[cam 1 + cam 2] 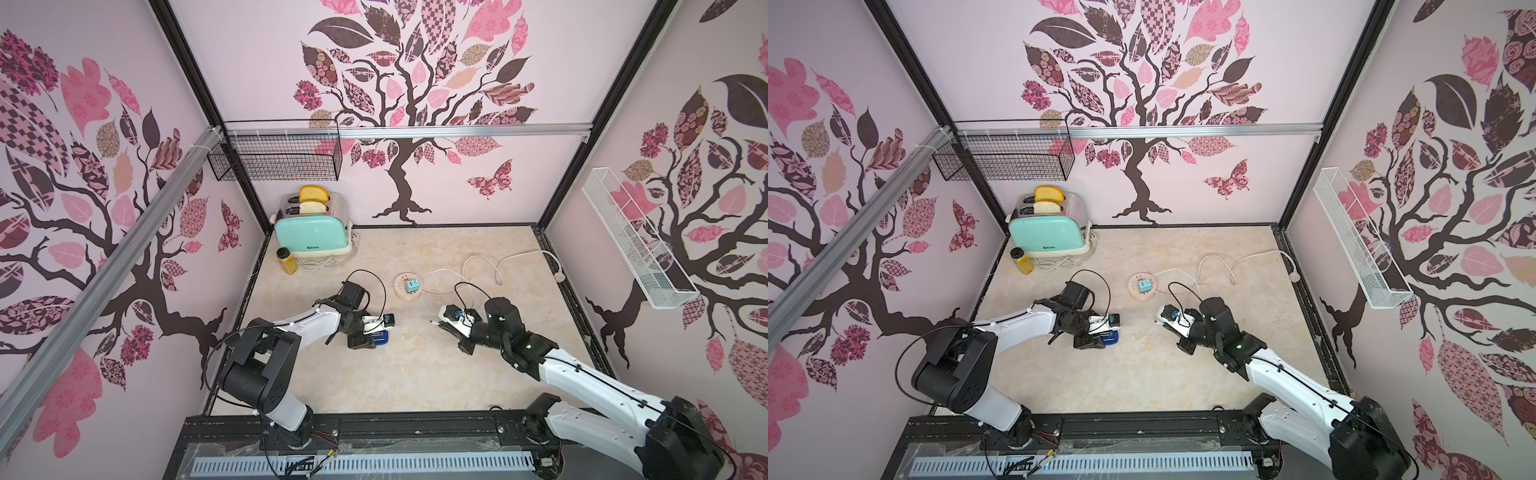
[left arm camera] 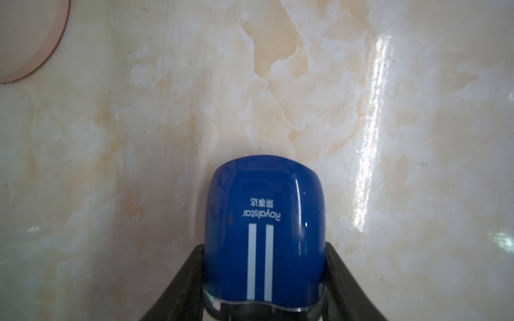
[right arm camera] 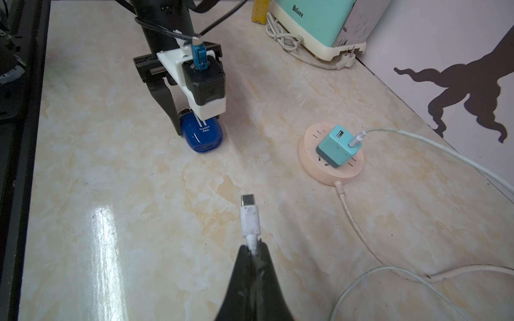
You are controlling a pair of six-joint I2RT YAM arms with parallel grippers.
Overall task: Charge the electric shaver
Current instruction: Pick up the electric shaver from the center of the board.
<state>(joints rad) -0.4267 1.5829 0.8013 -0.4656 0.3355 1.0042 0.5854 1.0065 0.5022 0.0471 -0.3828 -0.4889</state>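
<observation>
Grip on the left: left gripper [image 2: 264, 248] pointing steeply down from a low, outstretched arm, fingers pressed against both sides of electric shaver [image 2: 264, 200], standing on the marble table [image 2: 361, 111] directly under the wrist. Glossy dark blue rounded body, two white stripes, white lettering, silver rim nearest the palm. Further right, right gripper [image 3: 254, 250] angled low, pinched shut on white cable plug [image 3: 250, 215], metal tip projecting ahead of the fingertips toward the shaver.

The electric shaver [image 2: 264, 236] carries the brand "Royalstar" in white letters on its blue body, with a row of three small Chinese characters just beside it. In the left wrist view both stand upside down. The toaster [image 3: 314, 25] bears "Belinee" in dark letters on its mint-green side.
</observation>
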